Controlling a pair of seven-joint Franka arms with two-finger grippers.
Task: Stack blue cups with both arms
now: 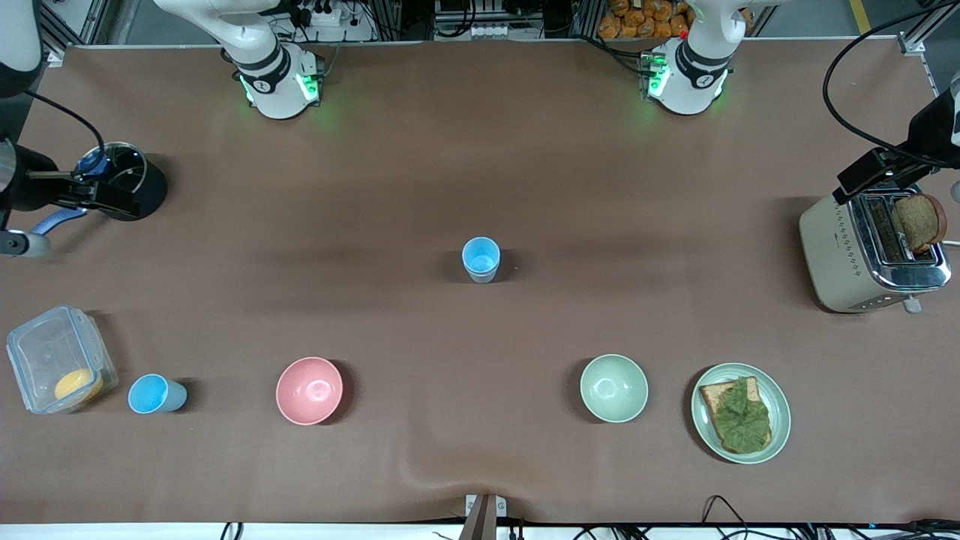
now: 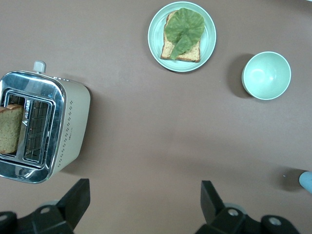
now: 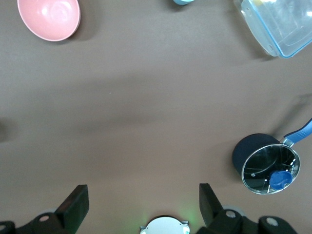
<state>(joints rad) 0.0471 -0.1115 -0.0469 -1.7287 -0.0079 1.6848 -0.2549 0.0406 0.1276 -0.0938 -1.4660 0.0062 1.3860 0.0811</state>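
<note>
A pale grey-blue cup [image 1: 480, 259] stands alone in the middle of the table; its edge shows in the left wrist view [image 2: 306, 181]. A brighter sky-blue cup [image 1: 156, 394] stands beside the clear container, toward the right arm's end; only a sliver shows in the right wrist view [image 3: 184, 1]. My right gripper [image 3: 144, 200] is open and empty, high up by the dark pot; it also shows in the front view [image 1: 90, 196]. My left gripper [image 2: 145, 195] is open and empty, high up beside the toaster; it also shows in the front view [image 1: 870, 174].
A pink bowl [image 1: 309, 390] and a pale green bowl [image 1: 613, 388] stand near the front camera. A plate [image 1: 780, 420] holds toast with lettuce. A toaster [image 1: 847, 255] with bread stands at the left arm's end. A pot [image 1: 142, 187] and a clear container [image 1: 60, 360] stand at the right arm's end.
</note>
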